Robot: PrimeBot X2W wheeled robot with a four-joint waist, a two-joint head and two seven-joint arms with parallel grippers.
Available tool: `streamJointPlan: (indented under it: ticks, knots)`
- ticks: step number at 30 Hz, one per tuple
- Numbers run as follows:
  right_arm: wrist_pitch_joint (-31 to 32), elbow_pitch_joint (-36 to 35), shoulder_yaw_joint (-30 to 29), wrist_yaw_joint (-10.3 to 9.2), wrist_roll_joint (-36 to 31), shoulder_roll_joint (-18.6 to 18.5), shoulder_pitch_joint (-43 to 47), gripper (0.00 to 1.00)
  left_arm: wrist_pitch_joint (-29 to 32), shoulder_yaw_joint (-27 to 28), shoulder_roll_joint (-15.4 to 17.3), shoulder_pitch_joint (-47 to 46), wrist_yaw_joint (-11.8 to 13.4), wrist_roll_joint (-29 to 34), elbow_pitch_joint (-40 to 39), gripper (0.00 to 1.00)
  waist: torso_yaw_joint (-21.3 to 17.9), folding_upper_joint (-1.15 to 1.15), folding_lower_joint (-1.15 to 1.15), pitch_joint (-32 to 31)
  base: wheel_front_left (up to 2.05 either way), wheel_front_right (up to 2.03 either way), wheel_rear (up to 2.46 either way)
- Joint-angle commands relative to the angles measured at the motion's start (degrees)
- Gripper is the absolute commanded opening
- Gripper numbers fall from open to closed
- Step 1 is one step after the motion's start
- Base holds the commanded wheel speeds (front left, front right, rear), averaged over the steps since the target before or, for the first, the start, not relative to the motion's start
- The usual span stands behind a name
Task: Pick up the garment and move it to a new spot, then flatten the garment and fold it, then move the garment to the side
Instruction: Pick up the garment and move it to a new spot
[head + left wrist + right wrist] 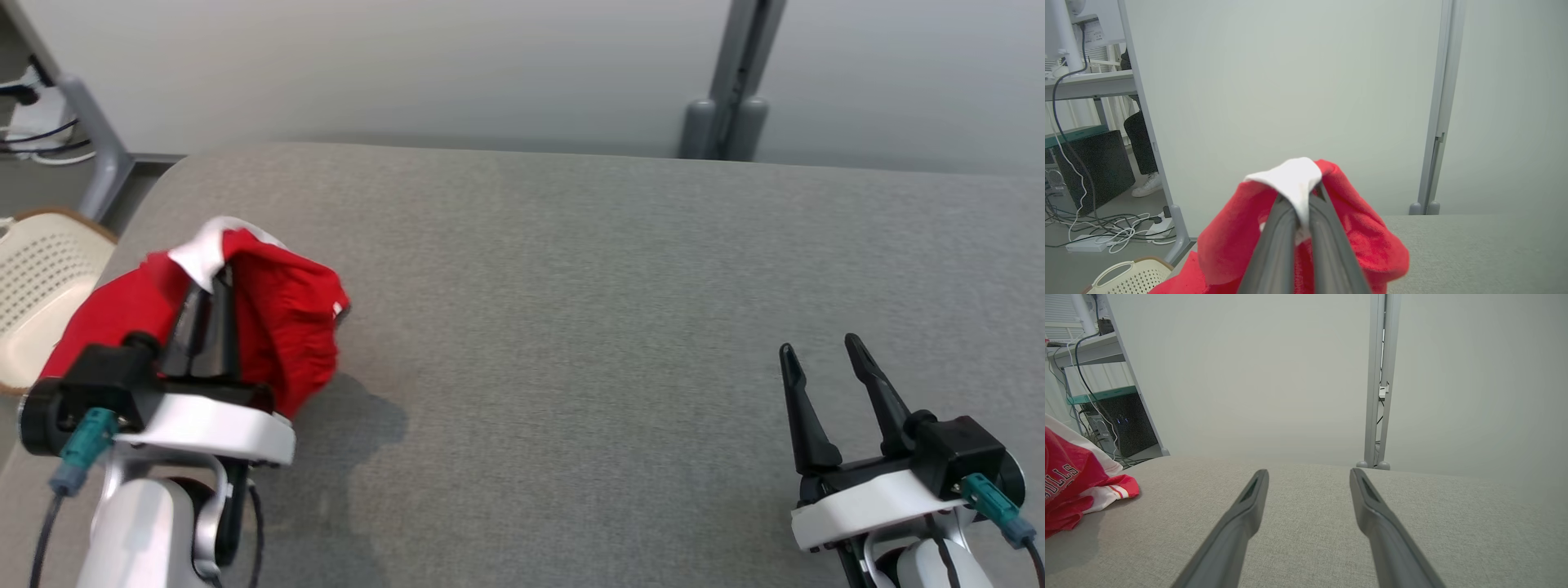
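**Left side has the jersey pinched, right side idle**

Here's what I'm looking at from my end. The left gripper (pixel 211 296) has its fingers clamped together on the white trim (pixel 1294 179) of the red jersey (pixel 286 318). In the left wrist view the two fingers meet with that white edge squeezed between them, and the red cloth drapes down on both sides.

The jersey is bunched up at the left end of the grey tabletop (pixel 588 269), close to the left edge. In the right wrist view its lower part lies on the tabletop, and I can read "ULLS" in white letters on the red. A cream laundry basket (pixel 37 286) sits just off that left edge, lower than the tabletop.

The right gripper (pixel 820 347) is well apart at the near right. Its fingers are spread wide with nothing between them, above bare grey fabric.
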Motion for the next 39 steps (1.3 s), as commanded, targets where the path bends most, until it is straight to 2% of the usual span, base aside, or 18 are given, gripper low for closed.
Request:
streamJointPlan:
  ticks: [1, 7, 13, 21, 27, 28, 29, 30, 35, 39]
  knots:
    - [-0.3, -0.3, 0.2, 0.03, 0.2, -0.2, 0.4, 1.00, 0.7, -0.5, -0.2, 1.3, 0.2, 0.4, -1.9, 0.00, -2.1, 0.00, 0.00, -0.6, 0.00, 0.00, 0.00]
    - [-0.3, -1.5, 0.9, 0.03, 0.1, -0.2, -0.1, 1.00, 3.8, -5.1, -2.2, 3.8, -0.1, 0.5, -7.5, 0.00, -8.4, 0.00, 0.00, 0.6, 0.00, 0.00, 0.00]
    - [-0.3, -2.7, 0.7, 0.03, 1.7, -0.2, -1.8, 1.00, 5.1, -12.1, -3.8, -1.9, -2.4, 1.2, -6.8, 0.00, -16.2, 0.00, 0.00, 4.5, 0.00, 0.00, 0.00]
    - [-0.3, -3.1, 0.5, 0.03, 6.1, -0.1, -2.7, 1.00, 6.2, -22.2, -4.8, -10.8, -4.4, 1.1, -2.6, 0.00, -26.5, 0.00, 0.00, 10.1, 0.00, 0.00, 0.00]
    - [-0.3, -3.2, 0.6, 0.03, 8.7, -0.1, -2.7, 1.00, 7.5, -27.6, -5.1, -12.1, -5.0, -0.8, 5.3, 0.00, -30.6, 0.00, 0.00, 13.3, 0.00, 0.00, 0.00]
    - [-0.3, -3.3, 0.5, 0.03, 9.1, -0.1, -2.7, 1.00, 7.5, -28.4, -5.1, -12.1, -5.1, -1.0, 6.5, 0.13, -30.7, 0.00, 0.00, 13.5, 0.00, 0.00, 0.00]
    - [-0.3, -3.4, 0.4, 0.03, 9.3, -0.1, -2.6, 1.00, 7.2, -29.2, -5.1, -12.3, -5.2, -1.2, 7.5, 0.54, -30.7, 0.00, 0.00, 13.7, 0.00, 0.00, 0.00]
    - [-0.3, -3.5, 0.1, 0.03, 9.3, -0.1, -2.5, 1.00, 7.0, -30.0, -5.2, -12.3, -5.4, -1.5, 8.2, 1.00, -30.5, 0.00, 0.00, 13.9, 0.00, 0.00, 0.00]
    - [-0.3, -3.5, -0.1, 0.03, 8.9, -0.2, -2.8, 1.00, 5.2, -33.0, -5.2, -11.6, -5.9, -2.8, 9.9, 1.00, -27.8, 0.00, 0.00, 13.4, 0.00, 0.00, 0.00]
    - [-0.3, -3.4, -0.3, 0.03, 7.6, -0.1, -3.1, 1.00, 3.4, -32.8, -4.4, -10.3, -5.6, -3.4, 9.9, 1.00, -24.2, 0.00, 0.00, 11.9, 0.00, 0.00, 0.00]
